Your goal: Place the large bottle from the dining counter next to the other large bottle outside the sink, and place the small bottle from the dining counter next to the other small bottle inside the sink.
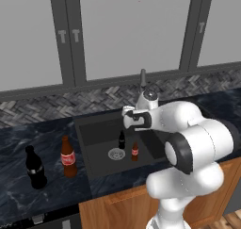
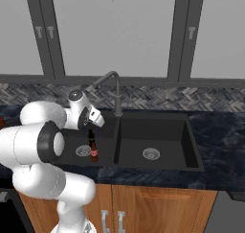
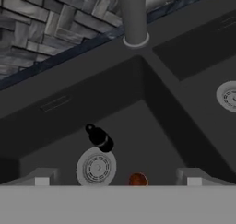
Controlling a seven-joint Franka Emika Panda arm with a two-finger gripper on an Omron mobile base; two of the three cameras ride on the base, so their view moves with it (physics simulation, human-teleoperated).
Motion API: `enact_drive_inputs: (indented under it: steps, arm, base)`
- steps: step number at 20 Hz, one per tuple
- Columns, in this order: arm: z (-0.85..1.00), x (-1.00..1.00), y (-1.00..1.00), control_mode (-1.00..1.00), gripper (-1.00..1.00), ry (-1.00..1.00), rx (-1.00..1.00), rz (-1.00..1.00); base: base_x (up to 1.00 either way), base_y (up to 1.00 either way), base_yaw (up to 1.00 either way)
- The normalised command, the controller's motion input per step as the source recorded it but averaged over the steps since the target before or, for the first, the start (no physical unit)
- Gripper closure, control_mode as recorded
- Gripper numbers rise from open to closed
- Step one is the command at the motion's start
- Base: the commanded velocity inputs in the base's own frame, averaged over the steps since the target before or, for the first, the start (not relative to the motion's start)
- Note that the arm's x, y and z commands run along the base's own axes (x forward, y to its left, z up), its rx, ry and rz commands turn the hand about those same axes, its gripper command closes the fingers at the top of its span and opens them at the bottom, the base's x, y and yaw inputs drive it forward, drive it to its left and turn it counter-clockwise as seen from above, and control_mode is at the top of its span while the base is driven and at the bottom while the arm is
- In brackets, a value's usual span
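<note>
Judging from how the things lay, the task looked finished or almost finished. Two large bottles stood close together on the dark marbled counter [image 1: 19, 195] left of the sink: a black large bottle with a dark label [image 1: 35, 167] and, just beside it, a brown large bottle with a red label [image 1: 68, 157]. Inside the left basin of the black double sink [image 1: 94, 163], a small black bottle [image 1: 122, 140] and a small brown bottle with a red label [image 1: 135, 151] stood upright near each other, both to the right of the round metal drain [image 1: 116, 153]. The two-finger gripper [image 3: 118, 177] hung above this basin with its fingers well apart and nothing between them; the brown cap of the small bottle showed just below the gap, not touched. I judged that only the pulling back of the arm was left. The counter ran along a grey herringbone tile backsplash [image 1: 94, 101], under pale panels with dark frames, and a curved grey faucet [image 2: 115, 90] rose behind the sink. Below were wooden cabinet fronts [image 2: 158, 205].
</note>
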Motion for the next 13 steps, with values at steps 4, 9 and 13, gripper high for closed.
enact_drive_inputs:
  steps: [4, 9, 13]
  arm:
    - [0.08, -0.45, 0.0, -1.0, -1.0, -0.03, 0.0, 0.0]
    - [0.58, -0.17, -0.02, -1.0, -1.0, -0.02, 0.0, 0.0]
    - [0.61, -0.16, -0.07, -1.0, -1.0, 0.0, 0.0, 0.0]
  base:
    - [0.0, 0.0, 0.0]
    - [0.0, 0.0, 0.0]
    - [0.0, 0.0, 0.0]
